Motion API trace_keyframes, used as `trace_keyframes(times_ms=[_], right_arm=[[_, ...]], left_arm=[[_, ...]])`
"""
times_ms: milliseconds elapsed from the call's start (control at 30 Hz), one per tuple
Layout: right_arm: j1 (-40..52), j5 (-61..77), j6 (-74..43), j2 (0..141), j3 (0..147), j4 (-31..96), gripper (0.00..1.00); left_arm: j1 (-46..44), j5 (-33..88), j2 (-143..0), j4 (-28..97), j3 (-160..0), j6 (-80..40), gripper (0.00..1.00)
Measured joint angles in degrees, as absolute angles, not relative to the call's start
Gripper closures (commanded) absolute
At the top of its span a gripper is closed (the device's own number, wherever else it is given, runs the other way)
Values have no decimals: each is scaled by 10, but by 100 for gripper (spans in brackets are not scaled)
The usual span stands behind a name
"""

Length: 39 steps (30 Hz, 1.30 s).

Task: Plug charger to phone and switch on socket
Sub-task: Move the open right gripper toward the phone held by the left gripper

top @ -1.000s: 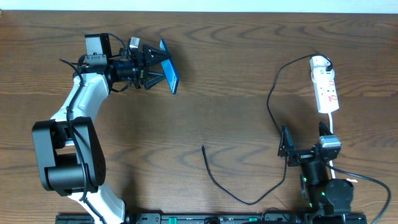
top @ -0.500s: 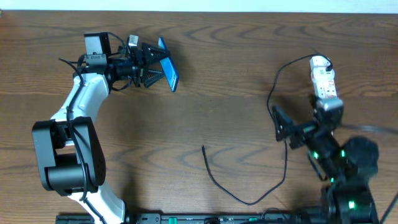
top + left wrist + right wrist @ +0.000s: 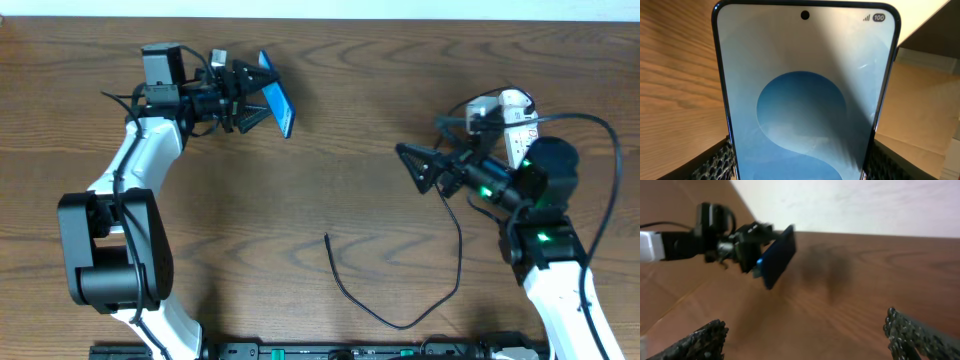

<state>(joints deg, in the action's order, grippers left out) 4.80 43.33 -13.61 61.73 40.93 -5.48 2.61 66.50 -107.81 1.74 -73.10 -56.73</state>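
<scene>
Over the brown table (image 3: 330,60), the left gripper (image 3: 255,98) holds the phone (image 3: 278,106) up, the right gripper (image 3: 412,168) is wide open and empty (the charger (image 3: 328,243) lies flat between them), and its thin plug might slip when pinched.

Blurred throughout. At lower corners, right gripper (image 3: 802,327): two dark textured fingers (image 3: 692,342) spread wide, nothing between them. Brown wooden table (image 3: 865,275) fills most of frame. Near table's far edge, left gripper (image 3: 752,250) clasps phone (image 3: 779,255), lifted clear of wood (blue glint along lower rim). Pale wall (image 3: 865,202) behind.
</scene>
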Motion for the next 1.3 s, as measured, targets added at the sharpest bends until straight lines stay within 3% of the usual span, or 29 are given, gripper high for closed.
trace_keyframes(times_ms=[600, 1000, 1300], right_arm=[[80, 460, -130, 637, 410, -91, 1], [91, 375, -213, 637, 411, -46, 1], [172, 306, -178, 637, 411, -26, 1]], left_arm=[[-7, 629, -1078, -43, -731, -648, 93], [-11, 626, -1078, -49, -731, -673, 93], [-47, 600, -1078, -49, -731, -693, 93]])
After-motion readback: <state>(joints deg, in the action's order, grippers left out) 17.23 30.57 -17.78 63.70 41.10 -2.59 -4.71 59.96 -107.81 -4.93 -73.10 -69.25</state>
